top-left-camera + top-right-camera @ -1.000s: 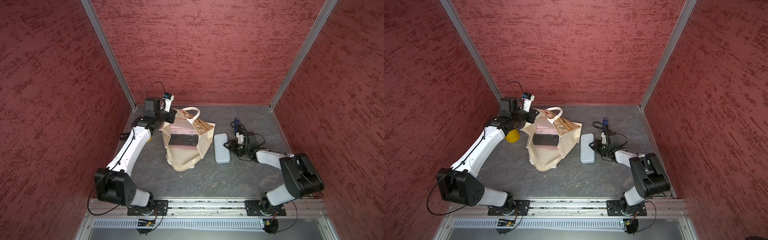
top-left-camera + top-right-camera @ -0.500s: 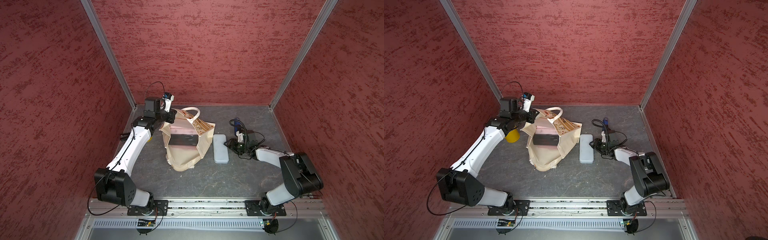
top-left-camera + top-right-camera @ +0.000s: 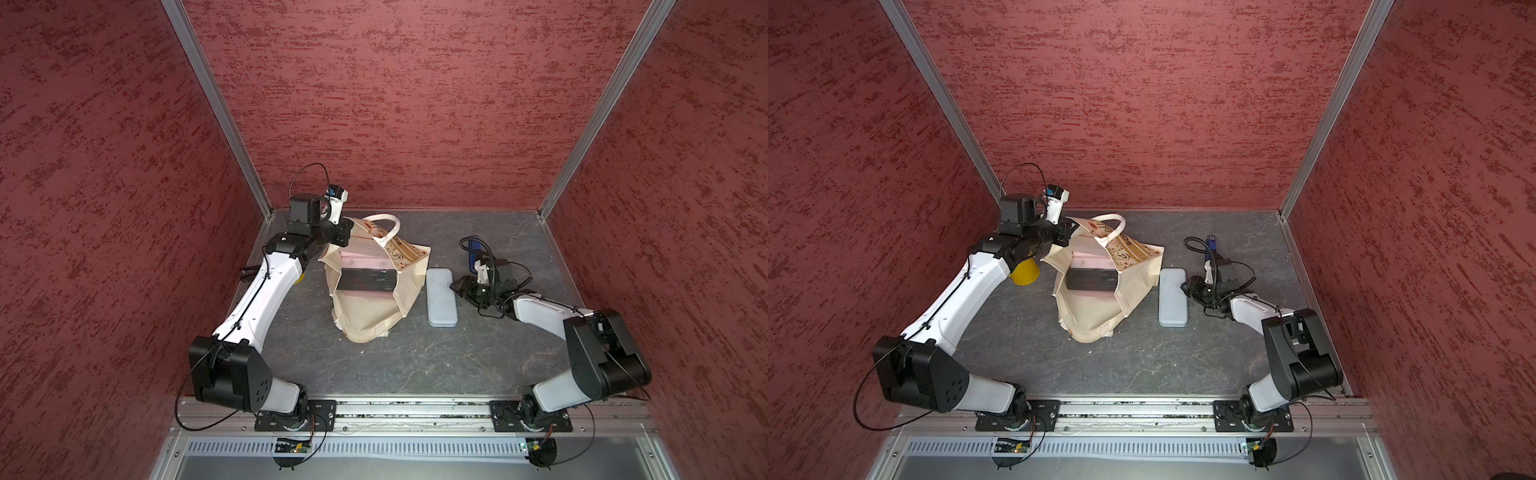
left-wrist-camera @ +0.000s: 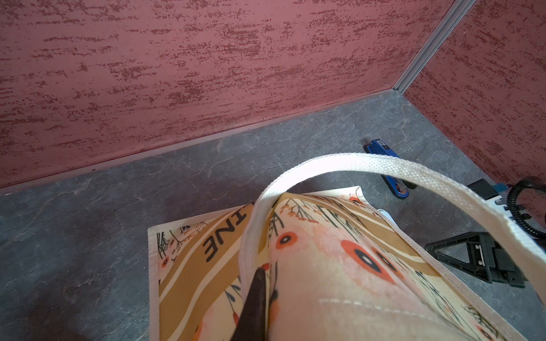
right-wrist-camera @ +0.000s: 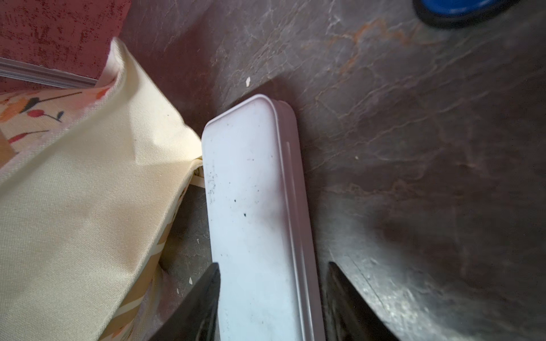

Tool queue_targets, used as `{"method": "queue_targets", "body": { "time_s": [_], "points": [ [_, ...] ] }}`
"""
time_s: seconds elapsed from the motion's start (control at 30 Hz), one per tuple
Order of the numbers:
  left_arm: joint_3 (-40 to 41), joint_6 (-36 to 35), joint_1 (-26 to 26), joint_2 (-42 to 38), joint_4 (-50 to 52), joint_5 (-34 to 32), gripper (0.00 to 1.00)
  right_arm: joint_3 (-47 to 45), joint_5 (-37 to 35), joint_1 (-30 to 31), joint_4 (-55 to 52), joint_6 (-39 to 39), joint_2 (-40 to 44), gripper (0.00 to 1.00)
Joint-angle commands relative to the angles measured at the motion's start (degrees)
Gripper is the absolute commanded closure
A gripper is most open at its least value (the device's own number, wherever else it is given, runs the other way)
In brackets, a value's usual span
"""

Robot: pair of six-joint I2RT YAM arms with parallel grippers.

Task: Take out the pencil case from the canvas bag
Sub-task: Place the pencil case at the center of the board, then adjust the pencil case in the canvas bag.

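The cream canvas bag (image 3: 374,309) (image 3: 1096,316) stands slumped mid-table with its mouth open. My left gripper (image 3: 345,233) (image 4: 264,273) is shut on the printed rim of the bag (image 4: 325,251), beside the white handle (image 4: 413,177). One dark finger (image 4: 255,295) shows and the fabric hides the other. The pale blue-grey pencil case (image 3: 441,297) (image 3: 1172,297) (image 5: 254,192) lies flat on the table just right of the bag (image 5: 74,192). My right gripper (image 3: 457,286) (image 5: 274,263) is open and sits at the case's right side, nearer the far end, with a small gap at one finger.
A black box (image 3: 365,280) and a pink item (image 3: 361,259) sit inside the bag. A blue tool (image 3: 475,251) (image 4: 384,165) lies behind the right gripper. A yellow cup (image 3: 1025,272) stands under the left forearm. Red walls enclose the grey table (image 3: 415,365) on three sides.
The pencil case has shifted very slightly toward the bag, and the right gripper slightly away from it. The left arm and the bag have not moved.
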State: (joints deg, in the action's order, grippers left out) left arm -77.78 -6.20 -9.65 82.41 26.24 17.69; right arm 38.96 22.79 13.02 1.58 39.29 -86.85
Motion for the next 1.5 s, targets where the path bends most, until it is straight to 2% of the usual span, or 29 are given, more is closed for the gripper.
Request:
{"method": "queue_targets", "body": {
  "time_s": [0.0,0.2,0.33,0.7,0.8,0.97,1.17,1.3,1.47],
  "points": [
    [-0.1,1.1,0.5,-0.3,-2.3,-0.1,1.0,1.7,-2.4,-0.2,-1.3,-1.1,2.5,0.42],
    [-0.1,1.4,0.5,-0.1,-2.4,0.5,1.0,3.1,-6.6,0.5,-5.0,-2.8,8.0,0.42],
    [-0.1,1.7,0.4,0.0,-2.6,0.9,1.0,7.1,-11.0,3.2,-10.5,-5.1,10.3,0.42],
    [-0.1,1.8,0.1,0.3,-2.6,1.0,1.0,24.3,-28.1,17.3,-21.8,-12.9,13.9,0.43],
    [-0.2,1.9,-0.6,0.4,-2.4,0.8,1.0,29.3,-30.1,22.1,-22.8,-16.2,13.3,0.43],
    [-0.3,0.0,-3.6,0.1,-1.9,-0.8,1.0,35.5,-30.4,31.5,-20.4,-24.3,12.9,0.43],
    [-1.4,0.6,-4.0,1.8,-0.7,-0.4,1.0,39.0,-29.6,44.5,-17.6,-37.9,11.0,0.43],
    [-1.0,0.7,-4.0,1.6,-1.0,-0.3,1.0,37.9,-26.0,47.3,-18.2,-41.2,7.7,0.43],
    [-1.0,1.3,-3.9,1.5,-1.3,1.2,1.0,41.7,-24.9,49.2,-21.7,-43.2,0.1,0.42]
  ]
}}
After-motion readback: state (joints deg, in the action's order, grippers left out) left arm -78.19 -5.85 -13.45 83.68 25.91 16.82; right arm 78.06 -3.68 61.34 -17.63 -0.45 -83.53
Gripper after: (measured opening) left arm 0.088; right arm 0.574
